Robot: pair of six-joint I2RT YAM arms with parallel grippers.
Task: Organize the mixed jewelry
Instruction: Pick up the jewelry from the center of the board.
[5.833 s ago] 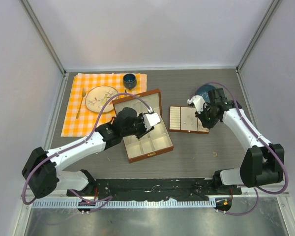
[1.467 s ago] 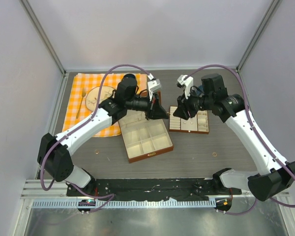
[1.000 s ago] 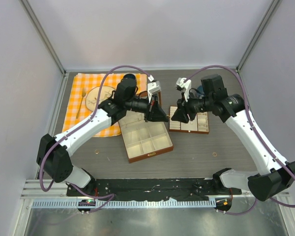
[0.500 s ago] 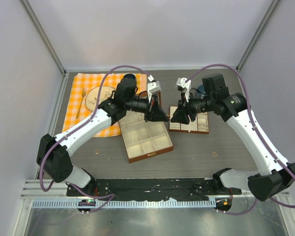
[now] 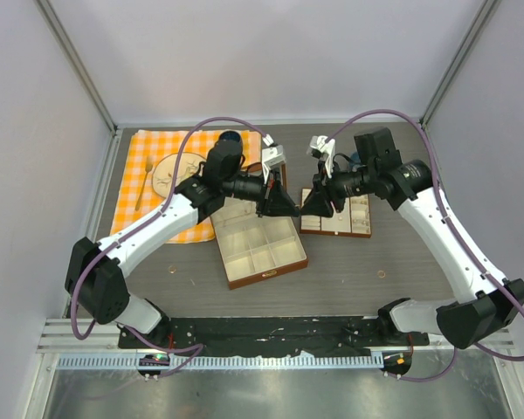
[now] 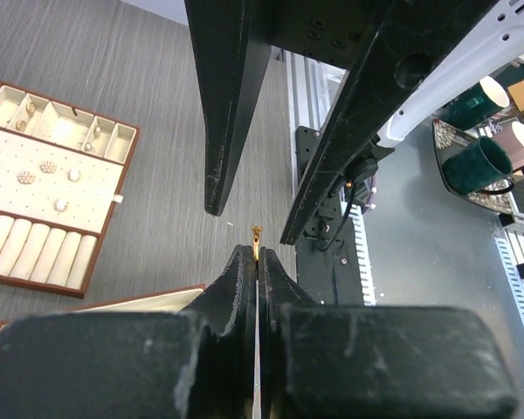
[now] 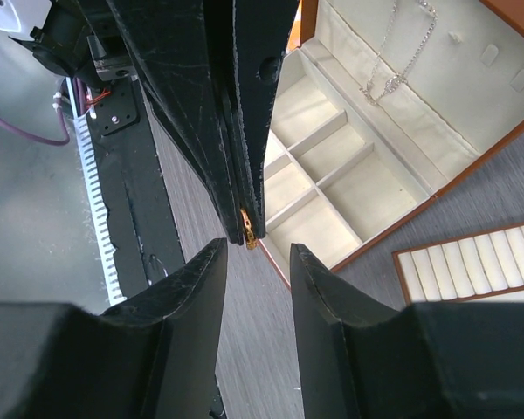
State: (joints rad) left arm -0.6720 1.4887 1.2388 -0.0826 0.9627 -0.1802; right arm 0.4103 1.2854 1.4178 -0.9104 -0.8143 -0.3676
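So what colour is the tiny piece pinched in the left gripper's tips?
Gold. The ring in the left gripper shows best in the right wrist view.

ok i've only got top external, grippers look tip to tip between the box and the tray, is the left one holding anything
Observer: Yes. The left wrist view shows the left gripper shut on a small gold ring, pinched edge-on at its fingertips.
Operator: has the right one got it yet
Observer: No. In its own wrist view the right gripper is open, with the ring at the mouth of the gap and neither finger touching it.
Operator: and where's the necklace
Observer: The right wrist view shows the silver chain necklace lying against the lining of the open lid of the box.
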